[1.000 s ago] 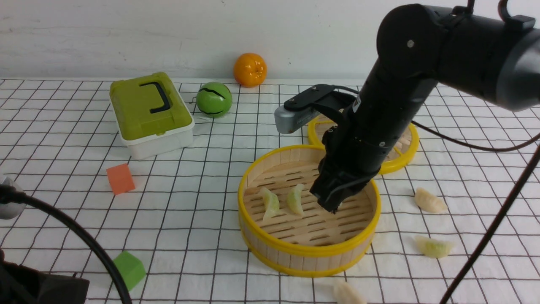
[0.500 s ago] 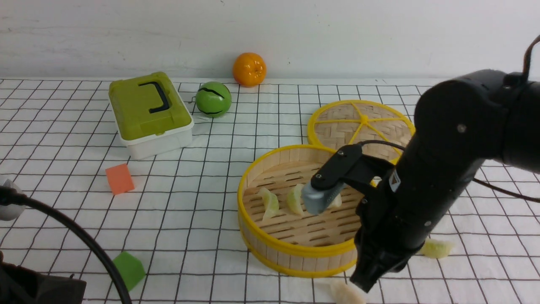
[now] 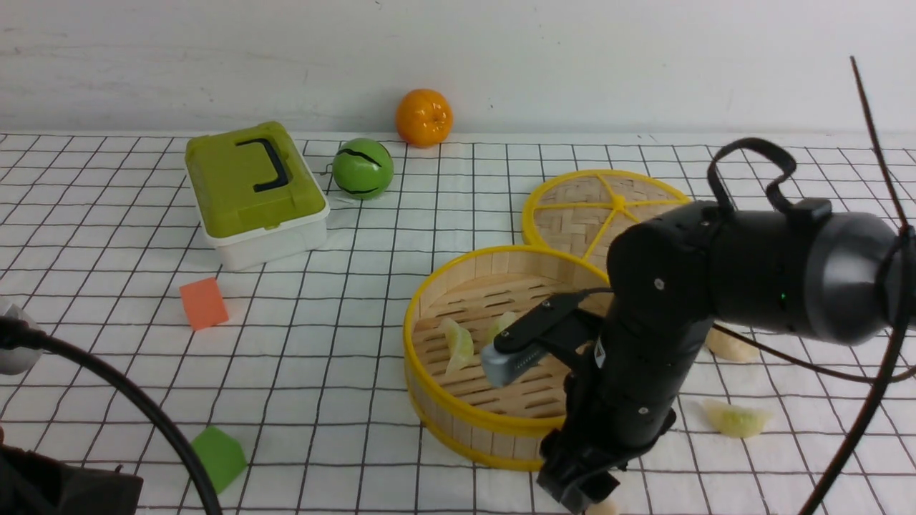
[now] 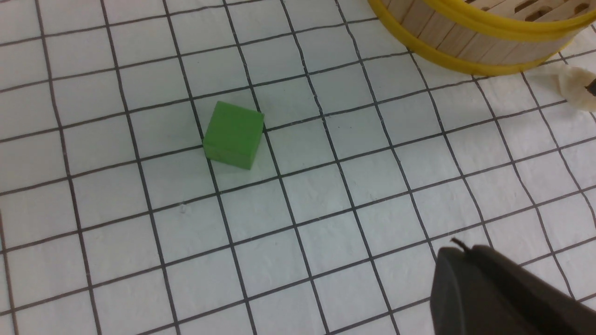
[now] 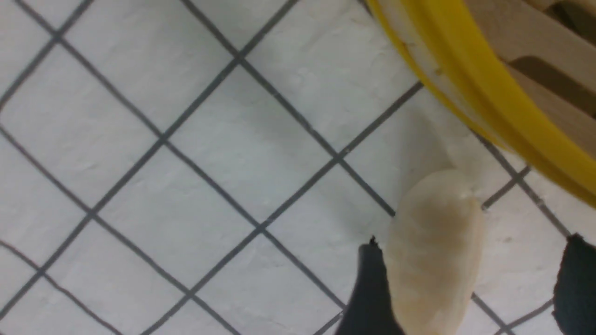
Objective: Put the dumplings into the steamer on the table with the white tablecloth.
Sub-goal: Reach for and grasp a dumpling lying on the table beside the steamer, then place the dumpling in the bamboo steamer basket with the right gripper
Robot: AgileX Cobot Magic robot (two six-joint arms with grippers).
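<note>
The steamer (image 3: 405, 350) stands on the white tablecloth (image 3: 343, 372) that covers the table. Two pale green dumplings (image 3: 458, 343) (image 3: 501, 325) lie on its slatted floor, and my right arm hides the right part of the floor. My right gripper (image 3: 580, 501) (image 5: 472, 279) is down at the cloth just in front of the steamer wall (image 5: 489, 102). It is open, its fingers either side of a cream dumpling (image 5: 433, 251) lying flat, one finger against it. Two more dumplings (image 3: 733, 418) (image 3: 730, 347) lie to the right. My left gripper (image 4: 458, 251) hangs shut and empty over bare cloth.
The woven lid (image 3: 572, 214) lies behind the steamer. A green lidded box (image 3: 254, 189), a green ball (image 3: 363, 168) and an orange (image 3: 424, 118) stand at the back. An orange cube (image 3: 204, 302) and a green cube (image 3: 218, 456) (image 4: 233, 135) sit at the left.
My right gripper has come out of the steamer, swung over its front rim down to the cloth, and opened around a dumpling there. The left arm has stayed put.
</note>
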